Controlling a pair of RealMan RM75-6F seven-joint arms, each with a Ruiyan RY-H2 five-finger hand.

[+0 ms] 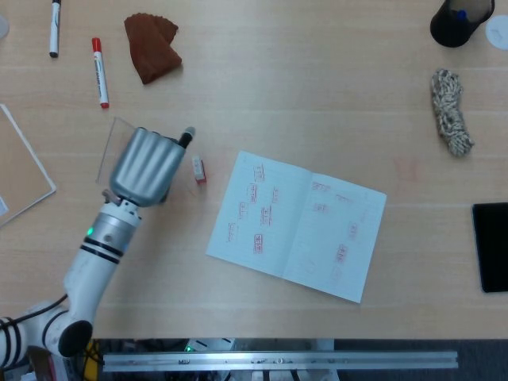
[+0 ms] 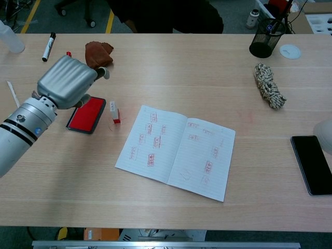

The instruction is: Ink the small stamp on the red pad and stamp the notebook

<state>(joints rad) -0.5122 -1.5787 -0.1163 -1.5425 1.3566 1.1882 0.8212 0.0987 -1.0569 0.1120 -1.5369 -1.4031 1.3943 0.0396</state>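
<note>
A brown cloth (image 1: 152,46) lies at the bench's (image 1: 317,103) far side beside a red marker (image 1: 99,72) and a black marker (image 1: 55,28). A rope bundle (image 1: 451,112), black cup (image 1: 460,20) and phone (image 1: 490,247) sit right.

Light wood table (image 1: 317,95), plenty lying on it. Open notebook (image 1: 298,225) about dead center, small stamp (image 2: 114,112) just off its 9 o'clock edge, red pad (image 2: 86,114) right beside that. Brown cloth (image 1: 151,46), red marker (image 1: 99,71) and black marker (image 1: 54,28) toward 11 o'clock. Rope bundle (image 1: 451,111) and black cup (image 1: 460,20) up around 1–2 o'clock, dark phone (image 1: 490,246) at 3.
</note>
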